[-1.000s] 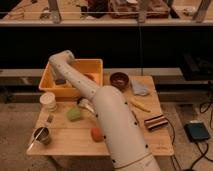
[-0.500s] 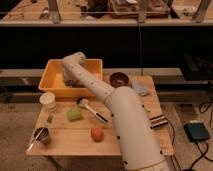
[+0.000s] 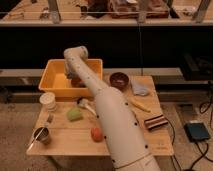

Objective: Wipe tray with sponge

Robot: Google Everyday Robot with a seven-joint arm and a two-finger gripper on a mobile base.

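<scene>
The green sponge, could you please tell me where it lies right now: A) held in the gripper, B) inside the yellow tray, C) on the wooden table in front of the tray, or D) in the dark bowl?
C: the green sponge rests on the wooden table, outside the yellow tray; the gripper reaches into the tray.

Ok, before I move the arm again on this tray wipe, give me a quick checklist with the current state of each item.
1. Sponge location: green sponge lies on the table, outside the tray. Ok.
2. Sponge in gripper: not ok, it lies apart from the arm.
3. Gripper position: reaching into the yellow tray. Not ok for pickup.
4. Finger state: cannot tell.
5. Path to sponge: brush and cup close by. Check clearance.
</scene>
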